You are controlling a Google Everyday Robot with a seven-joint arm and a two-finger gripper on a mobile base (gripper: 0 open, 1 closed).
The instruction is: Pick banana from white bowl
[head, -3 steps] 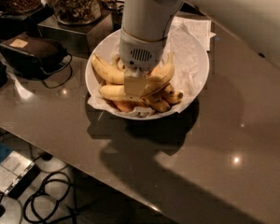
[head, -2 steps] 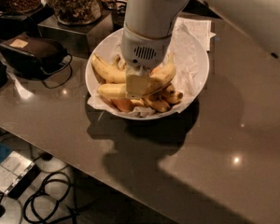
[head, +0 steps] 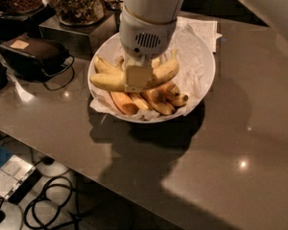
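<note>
Since the earlier frames the tool (head: 137, 79) has come up a little from the pile of fruit, and the banana (head: 108, 82) has risen with it; its left end now sits higher over the white bowl (head: 209, 68) than it did a second ago. The tool hangs straight down from the white arm above the bowl's middle, its fingers clamped across the banana's mid-length, with the near pale finger lying flat over the front of the fruit. The banana runs crosswise through the tool: one pale-yellow half reaches out to the tool's left, the other curves up to its right and ends in a short stem.

Just below the tool and to its right, the shorter, darker bananas (head: 159, 99) lie on the crumpled white paper (head: 192, 73) that lines the bowl. Behind the tool on its left, another yellow banana (head: 103, 65) rests against the bowl's wall. The bowl stands on the dark glossy desk (head: 240, 133). Farther left of the tool a black device (head: 33, 51) with a looped cable sits on the desk, and behind that a glass jar (head: 77, 1) of brown snacks stands on a metal box. A printed sheet (head: 201, 28) lies beyond the bowl, behind the tool on its right.
</note>
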